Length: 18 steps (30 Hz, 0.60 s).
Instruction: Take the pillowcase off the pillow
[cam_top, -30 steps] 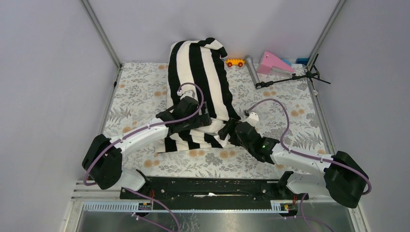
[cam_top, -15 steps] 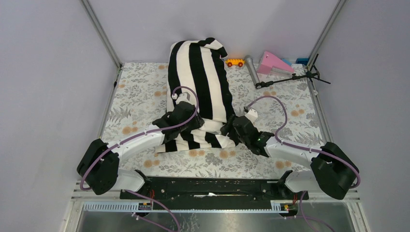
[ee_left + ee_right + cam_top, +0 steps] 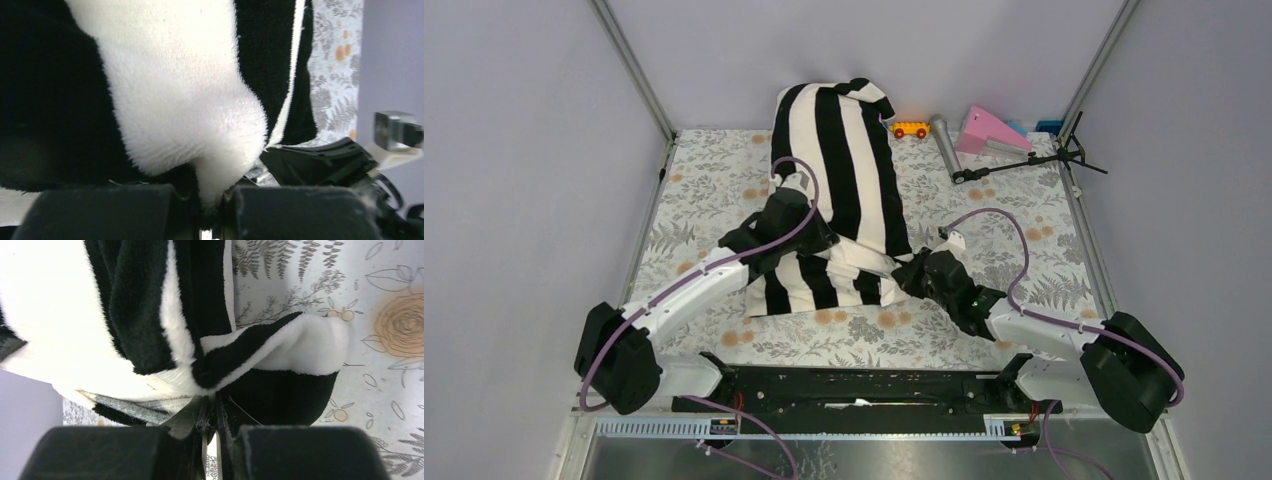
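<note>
The black-and-white striped pillowcase [image 3: 839, 170] lies lengthwise down the middle of the table, bulging at its far end and flatter and creased at its near end. The pillow is hidden inside it. My left gripper [image 3: 822, 240] sits on the cover's left side near the middle. In the left wrist view it [image 3: 215, 202] is shut on a pinched white fold of the pillowcase [image 3: 185, 100]. My right gripper [image 3: 906, 275] is at the cover's near right corner. In the right wrist view it [image 3: 212, 432] is shut on the bunched edge of the pillowcase [image 3: 260, 350].
A flower-printed cloth [image 3: 714, 190] covers the table. At the back right lie a yellow toy car [image 3: 910, 128], a grey cylinder [image 3: 945, 145], a pink wedge [image 3: 989, 130] and a black tripod [image 3: 1034, 160]. Grey walls close in on three sides.
Both grippers have shut on the striped cover. The left gripper has risen a little, the right has stayed about where it was, and the cover's near end has creased between them.
</note>
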### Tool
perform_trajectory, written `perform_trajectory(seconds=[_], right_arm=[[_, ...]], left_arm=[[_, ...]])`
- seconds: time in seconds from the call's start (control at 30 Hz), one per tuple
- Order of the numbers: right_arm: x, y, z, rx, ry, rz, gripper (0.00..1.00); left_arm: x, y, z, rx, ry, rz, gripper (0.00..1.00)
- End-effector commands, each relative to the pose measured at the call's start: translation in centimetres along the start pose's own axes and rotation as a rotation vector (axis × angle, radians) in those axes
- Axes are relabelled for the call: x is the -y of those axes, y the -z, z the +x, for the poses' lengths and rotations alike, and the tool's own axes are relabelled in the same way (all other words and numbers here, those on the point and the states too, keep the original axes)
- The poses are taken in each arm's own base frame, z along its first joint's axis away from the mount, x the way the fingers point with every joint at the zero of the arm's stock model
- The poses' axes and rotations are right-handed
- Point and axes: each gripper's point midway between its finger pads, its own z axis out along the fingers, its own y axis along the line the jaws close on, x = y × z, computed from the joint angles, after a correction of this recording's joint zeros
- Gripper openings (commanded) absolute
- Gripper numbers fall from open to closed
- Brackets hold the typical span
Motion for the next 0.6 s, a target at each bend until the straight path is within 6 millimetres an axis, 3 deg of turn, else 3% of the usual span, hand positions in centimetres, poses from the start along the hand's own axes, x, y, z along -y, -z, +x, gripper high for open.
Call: perform_trajectory(seconds=[0.0,0.1,0.2,0.43,0.57], right_arm=[[5.4,0.1,3.6,-0.132,0.092,0.143,0.09],[5.7,-0.3,4.3,-0.160,0.089,0.159,0.09],[6.3,-0.5,4.4,-0.165,0.089,0.183,0.09],[10.2,-1.2,4.9,-0.174,0.075,0.317,0.09],[11.1,-1.8,5.3,-0.217,0.061,0.361,0.02]], left_arm=[[6.5,5.5,-10.2,0.262,0.109,0.302,0.00],[8.8,7.2,-10.8,0.235,0.142,0.448,0.00],[9.7,8.4,-11.4,0.231,0.132,0.483,0.00],[9.5,12.3,-14.4,0.321,0.113,0.475,0.00],[8.1,12.5,-14.5,0.341,0.094,0.414,0.00]])
